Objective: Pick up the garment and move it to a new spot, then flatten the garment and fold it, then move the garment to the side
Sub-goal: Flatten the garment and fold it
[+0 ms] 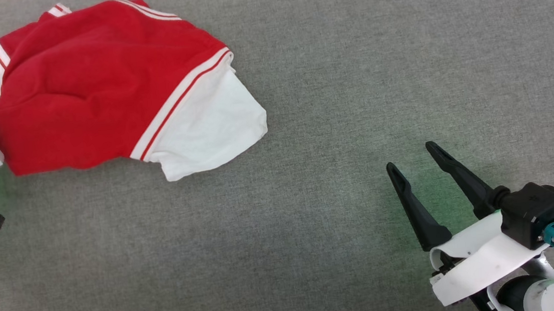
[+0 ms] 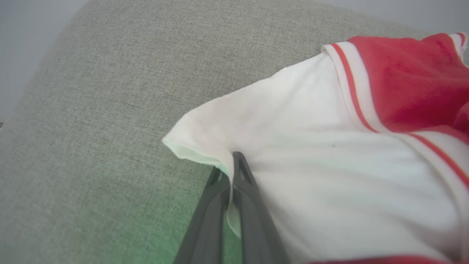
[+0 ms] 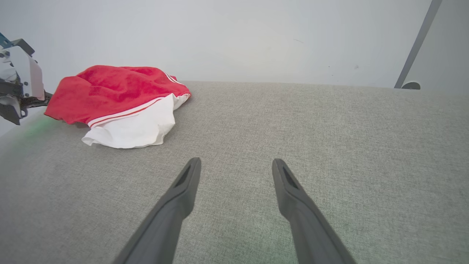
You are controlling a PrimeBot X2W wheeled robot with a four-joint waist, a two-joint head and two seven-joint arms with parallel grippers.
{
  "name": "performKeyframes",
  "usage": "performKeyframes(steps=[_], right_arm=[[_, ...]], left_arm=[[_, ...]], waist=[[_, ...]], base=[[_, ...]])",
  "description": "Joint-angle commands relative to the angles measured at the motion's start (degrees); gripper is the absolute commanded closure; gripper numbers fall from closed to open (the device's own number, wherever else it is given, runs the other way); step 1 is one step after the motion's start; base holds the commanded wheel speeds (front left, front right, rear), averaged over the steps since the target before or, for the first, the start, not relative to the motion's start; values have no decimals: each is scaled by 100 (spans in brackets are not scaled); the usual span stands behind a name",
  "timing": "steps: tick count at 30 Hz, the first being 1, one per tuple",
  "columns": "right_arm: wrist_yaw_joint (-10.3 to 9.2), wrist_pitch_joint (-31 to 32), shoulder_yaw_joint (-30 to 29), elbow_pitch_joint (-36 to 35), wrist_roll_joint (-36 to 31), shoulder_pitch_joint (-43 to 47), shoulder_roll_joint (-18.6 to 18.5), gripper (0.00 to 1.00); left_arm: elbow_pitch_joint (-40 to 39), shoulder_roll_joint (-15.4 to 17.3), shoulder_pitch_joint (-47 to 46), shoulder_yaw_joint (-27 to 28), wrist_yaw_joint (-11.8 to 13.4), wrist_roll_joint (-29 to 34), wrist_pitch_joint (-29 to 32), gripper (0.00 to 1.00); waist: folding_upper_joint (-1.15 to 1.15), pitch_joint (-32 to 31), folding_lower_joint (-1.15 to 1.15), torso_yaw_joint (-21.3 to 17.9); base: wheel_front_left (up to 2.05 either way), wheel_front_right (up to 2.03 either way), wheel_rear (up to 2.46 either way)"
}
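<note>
Grey woven fabric covers the desk, and the garment lies bunched on it as a red heap, one white sleeve spilling out on the side facing the right pincer. At the garment's opposite side the left pincer is clenched on the edge of the other white sleeve, cloth nipped between its fingers. Well apart from the garment, the right pincer stands released, fingers spread wide, grasping nothing.
</note>
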Motion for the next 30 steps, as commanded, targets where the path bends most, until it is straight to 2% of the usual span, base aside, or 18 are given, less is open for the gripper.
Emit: performKeyframes(steps=[1,7,11,17,22,27,30], right_arm=[[-8,18,4,-27,-16,-26,9,0],[-8,80,182,4,-13,-176,-120,0],[-8,195,474,115,55,-477,-335,0],[-8,581,983,629,334,-1101,-645,0],[-8,1016,1266,1268,782,-1567,-897,0],[-8,1565,1451,1910,1235,-2143,-1137,0],[-8,1945,1573,2290,1473,-2526,-1209,0]], left_arm=[[22,11,120,-19,33,13,63,0],[9,-51,8,85,-128,-50,-289,0],[-71,-170,95,203,-375,-155,-652,0],[-248,-429,457,240,-750,-196,-1174,0],[-537,-771,923,235,-932,-201,-1723,0],[-1082,-1062,1532,240,-905,-21,-2056,0],[-1737,-1036,1770,501,-619,394,-2090,0]], waist=[[0,-17,0,4],[0,-250,0,145],[0,-562,0,342],[0,-1048,0,768],[0,-1295,0,1215],[0,-1376,0,1622],[0,-1359,0,1841]], base=[[0,0,0],[0,0,0],[0,0,0],[0,0,0],[0,0,0],[0,0,0],[0,0,0]])
